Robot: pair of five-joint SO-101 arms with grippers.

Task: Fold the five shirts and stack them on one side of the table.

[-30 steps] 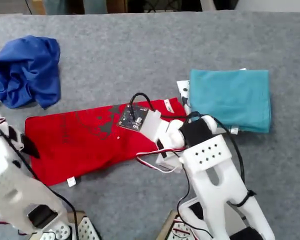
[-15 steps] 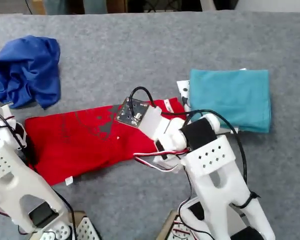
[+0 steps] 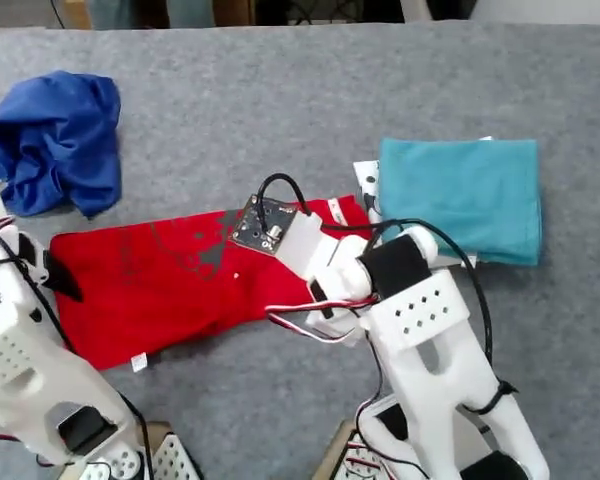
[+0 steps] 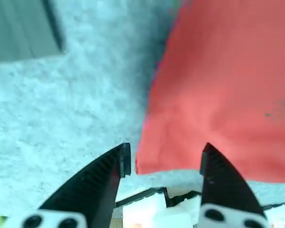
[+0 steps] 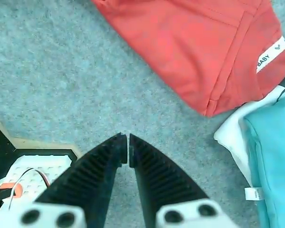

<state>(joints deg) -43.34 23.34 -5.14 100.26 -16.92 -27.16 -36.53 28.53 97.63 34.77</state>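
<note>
A red shirt (image 3: 180,280) lies spread flat across the middle of the grey table. My left gripper (image 4: 166,156) is open at its left end (image 4: 228,85), with the shirt's corner between the two fingers; from above it sits at that edge (image 3: 62,282). My right gripper (image 5: 124,141) is shut on nothing, over bare table just short of the red shirt's right end (image 5: 194,42). A blue shirt (image 3: 50,140) lies crumpled at the far left. A folded teal shirt (image 3: 460,198) rests on a white one (image 3: 366,180) at the right.
The right arm's white body (image 3: 420,320) and its cables cover the red shirt's right end from above. The teal shirt's edge (image 5: 275,156) and the white one under it (image 5: 232,140) lie close beside the right gripper. Arm bases stand at the table's near edge.
The left arm has shifted along the red shirt's left edge. The right arm's wrist moved a little up and left, then kept still. The shirts lie as before.
</note>
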